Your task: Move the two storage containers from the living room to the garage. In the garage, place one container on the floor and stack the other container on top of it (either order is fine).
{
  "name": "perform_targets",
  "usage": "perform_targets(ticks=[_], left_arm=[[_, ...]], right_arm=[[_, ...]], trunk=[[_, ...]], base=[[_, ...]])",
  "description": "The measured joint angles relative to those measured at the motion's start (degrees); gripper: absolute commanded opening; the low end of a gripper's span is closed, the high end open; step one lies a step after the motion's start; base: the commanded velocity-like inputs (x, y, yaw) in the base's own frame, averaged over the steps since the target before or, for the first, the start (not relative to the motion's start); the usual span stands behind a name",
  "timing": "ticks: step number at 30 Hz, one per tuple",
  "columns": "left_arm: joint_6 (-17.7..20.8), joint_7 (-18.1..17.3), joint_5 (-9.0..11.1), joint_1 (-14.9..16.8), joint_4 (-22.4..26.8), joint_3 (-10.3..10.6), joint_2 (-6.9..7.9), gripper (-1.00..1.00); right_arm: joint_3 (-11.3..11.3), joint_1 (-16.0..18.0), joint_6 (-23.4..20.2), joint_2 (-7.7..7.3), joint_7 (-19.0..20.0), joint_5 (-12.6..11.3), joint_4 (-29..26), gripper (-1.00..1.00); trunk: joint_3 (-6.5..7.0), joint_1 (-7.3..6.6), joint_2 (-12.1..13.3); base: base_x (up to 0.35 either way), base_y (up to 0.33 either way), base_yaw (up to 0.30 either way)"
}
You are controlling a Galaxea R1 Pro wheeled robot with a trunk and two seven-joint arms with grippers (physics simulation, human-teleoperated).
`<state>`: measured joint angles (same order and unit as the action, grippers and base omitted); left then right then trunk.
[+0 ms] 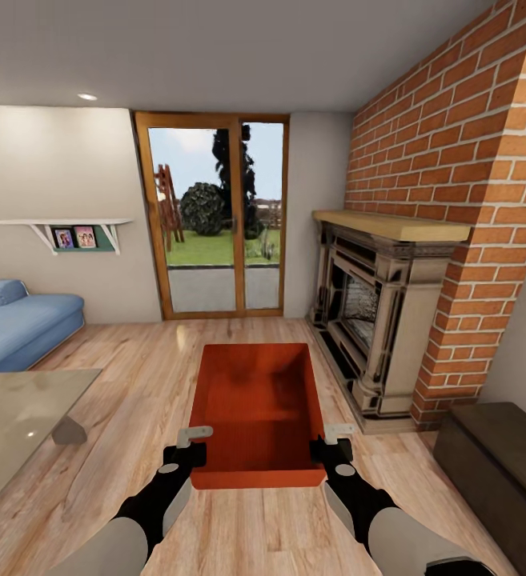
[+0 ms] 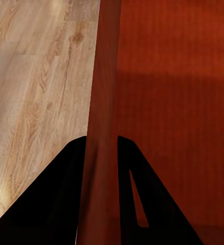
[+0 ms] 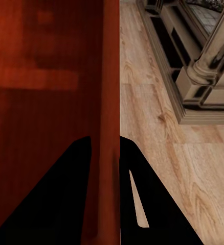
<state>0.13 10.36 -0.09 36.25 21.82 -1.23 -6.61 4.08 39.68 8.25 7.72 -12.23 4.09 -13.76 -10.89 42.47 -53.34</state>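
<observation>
Orange-red bin (image 1: pixel 256 400) held over the wood floor (image 1: pixel 134 360) in the living room, midway between glass table (image 1: pixel 14 416) at left and brick fireplace (image 1: pixel 383 320) at right, glass doors (image 1: pixel 212 216) beyond. Left gripper (image 1: pixel 189 450) pinched on the bin's left wall near the near corner, one finger (image 2: pixel 66 194) outside, one inside. Right gripper (image 1: pixel 332 445) clamped likewise on the right wall, fingers (image 3: pixel 137 194) straddling the thin side. Blue sofa (image 1: pixel 18 320) at far left.

Black fingers (image 3: pixel 76 204) straddling orange-red container (image 3: pixel 45 112) wall, fireplace (image 3: pixel 194 56) beside wood-plank floor (image 3: pixel 163 168)
</observation>
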Motion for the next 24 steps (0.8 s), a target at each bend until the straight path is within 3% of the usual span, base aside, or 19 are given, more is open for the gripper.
perform_targets(ticks=[24], left_arm=[[0.0,0.0,-0.1,0.0,0.0,-0.1,-0.04,-1.0]], right_arm=[[0.0,0.0,0.0,-0.01,0.0,0.0,0.0,-1.0]], trunk=[[0.0,0.0,0.0]], base=[[0.0,0.0,0.001]])
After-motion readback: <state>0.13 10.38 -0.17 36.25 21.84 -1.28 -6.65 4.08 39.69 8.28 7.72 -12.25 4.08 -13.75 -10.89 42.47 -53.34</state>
